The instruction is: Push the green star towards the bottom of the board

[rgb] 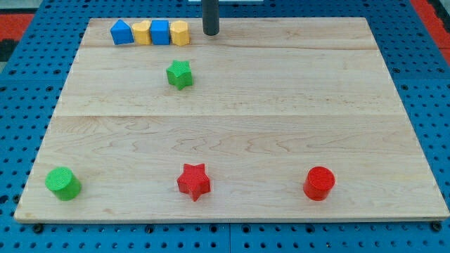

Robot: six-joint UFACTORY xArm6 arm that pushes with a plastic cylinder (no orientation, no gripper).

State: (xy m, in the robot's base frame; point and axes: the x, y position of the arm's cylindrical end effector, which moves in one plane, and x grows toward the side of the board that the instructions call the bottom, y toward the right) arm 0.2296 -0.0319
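Note:
The green star (180,74) lies on the wooden board (281,105) in the upper left-middle part of the view. My tip (211,33) is at the view's top, above and to the right of the green star, with a clear gap between them. It stands just to the right of a row of blocks along the top edge.
A row along the top: a blue block (121,32), a yellow heart (142,32), a blue cube (160,32), a yellow hexagon (180,33). Near the bottom: a green cylinder (63,183), a red star (194,181), a red cylinder (319,183).

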